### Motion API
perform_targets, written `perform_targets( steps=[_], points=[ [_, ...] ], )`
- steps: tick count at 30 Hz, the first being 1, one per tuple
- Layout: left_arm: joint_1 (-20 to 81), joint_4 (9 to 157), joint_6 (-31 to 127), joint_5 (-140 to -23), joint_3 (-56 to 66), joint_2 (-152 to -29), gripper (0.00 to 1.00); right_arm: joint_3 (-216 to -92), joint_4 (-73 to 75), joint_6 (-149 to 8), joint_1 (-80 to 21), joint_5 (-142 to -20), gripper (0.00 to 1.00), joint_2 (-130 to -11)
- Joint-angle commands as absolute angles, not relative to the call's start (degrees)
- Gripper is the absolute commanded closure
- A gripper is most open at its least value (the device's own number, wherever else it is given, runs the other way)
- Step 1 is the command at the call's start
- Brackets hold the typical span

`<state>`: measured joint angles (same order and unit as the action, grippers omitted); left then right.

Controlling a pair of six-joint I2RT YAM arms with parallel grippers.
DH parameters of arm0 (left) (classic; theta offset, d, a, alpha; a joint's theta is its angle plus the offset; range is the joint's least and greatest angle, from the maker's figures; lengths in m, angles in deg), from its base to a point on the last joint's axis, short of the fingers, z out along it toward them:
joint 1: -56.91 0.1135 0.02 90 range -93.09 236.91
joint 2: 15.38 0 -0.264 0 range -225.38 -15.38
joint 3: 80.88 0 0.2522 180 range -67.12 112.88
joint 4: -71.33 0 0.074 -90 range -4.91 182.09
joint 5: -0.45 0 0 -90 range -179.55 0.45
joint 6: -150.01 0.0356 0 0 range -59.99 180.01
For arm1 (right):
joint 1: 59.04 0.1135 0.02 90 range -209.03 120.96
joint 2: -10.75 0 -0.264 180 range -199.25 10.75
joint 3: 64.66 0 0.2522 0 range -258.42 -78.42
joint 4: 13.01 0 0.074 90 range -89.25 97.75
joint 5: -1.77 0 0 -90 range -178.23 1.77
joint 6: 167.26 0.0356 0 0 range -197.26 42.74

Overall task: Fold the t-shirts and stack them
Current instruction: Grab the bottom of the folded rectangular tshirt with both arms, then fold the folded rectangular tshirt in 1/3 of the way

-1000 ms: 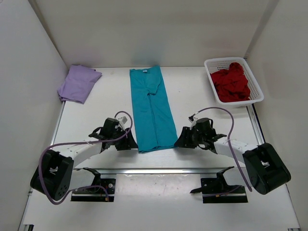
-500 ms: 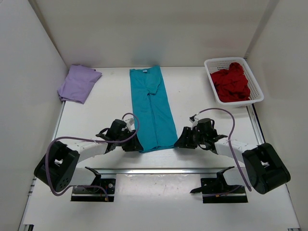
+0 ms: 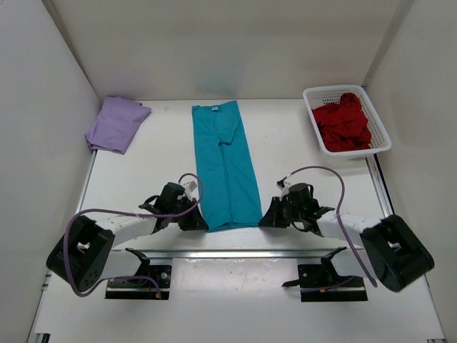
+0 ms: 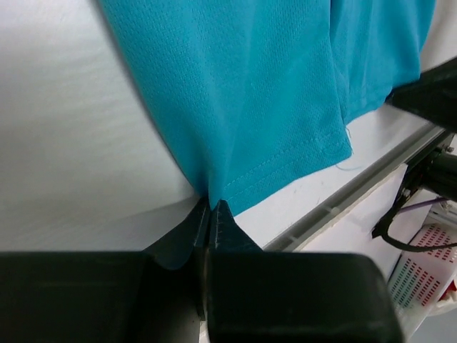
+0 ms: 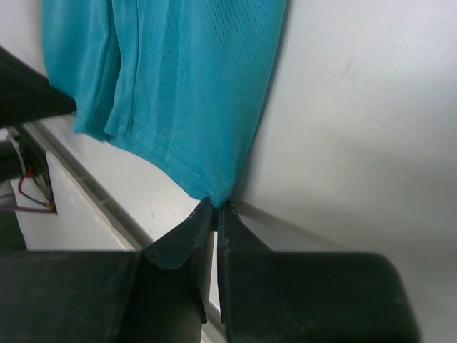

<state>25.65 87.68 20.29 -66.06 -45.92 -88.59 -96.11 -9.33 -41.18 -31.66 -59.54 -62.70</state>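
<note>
A metal rail [image 3: 235, 252] runs across the near part of the white table [image 3: 300, 143], with both arm bases set just to the near side of it. The tabletop is plain and matte and runs back to a white back wall [image 3: 214, 50]. White side walls [image 3: 36, 107] close it in on the left and right, so the workspace reads as a shallow box. Both arms lie low over the near part of the surface and reach inward toward each other. The left gripper [image 3: 203, 226] sits at the near left corner of the teal t-shirt [image 3: 225, 164]. In the left wrist view its fingertips [image 4: 212, 207] are pressed together, with the stitched hem corner of the teal t-shirt [image 4: 271, 93] pinched between them. The right gripper [image 3: 263, 220] mirrors it at the near right corner. In the right wrist view its fingertips [image 5: 216, 207] are clamped tight on the hem corner of the fabric [image 5: 178, 86]. The teal t-shirt is folded into a long narrow strip that lies flat down the middle of the table, from the grippers to near the back wall, neck end farthest away. At the far left a lavender t-shirt [image 3: 116, 123] lies folded on the table against the side wall. At the far right a white mesh basket [image 3: 357, 151] holds a crumpled dark red t-shirt [image 3: 344, 123].
</note>
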Motion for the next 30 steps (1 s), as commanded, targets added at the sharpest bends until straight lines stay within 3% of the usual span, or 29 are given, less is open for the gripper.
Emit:
perform_targets(
  steps=[1, 7, 12, 20, 30],
  points=[
    [26.33, 93.96, 21.95, -65.03, -49.61, -83.61, 0.96, -91.79, -6.56, -38.16, -26.79, -65.09, 1.0, -55.03],
    [24.22, 106.96, 20.64, -64.23, -50.78, -68.94, 0.98, -90.62, 4.85, -30.94, -14.84, -71.95, 1.0, -40.69],
    [29.84, 106.73, 20.72, -62.04, -43.57, -66.27, 0.98, -100.55, 8.75, -39.7, -24.91, -66.7, 1.0, -41.36],
    [38.71, 94.5, 22.66, -62.31, -25.39, -91.46, 1.0, -124.0, 6.03, -53.16, -38.28, -62.21, 1.0, -66.21],
    [43.38, 90.81, 21.51, -67.49, -6.31, -114.93, 0.98, -144.49, 3.39, -54.58, -45.67, -57.37, 0.99, -91.8]
  ],
)
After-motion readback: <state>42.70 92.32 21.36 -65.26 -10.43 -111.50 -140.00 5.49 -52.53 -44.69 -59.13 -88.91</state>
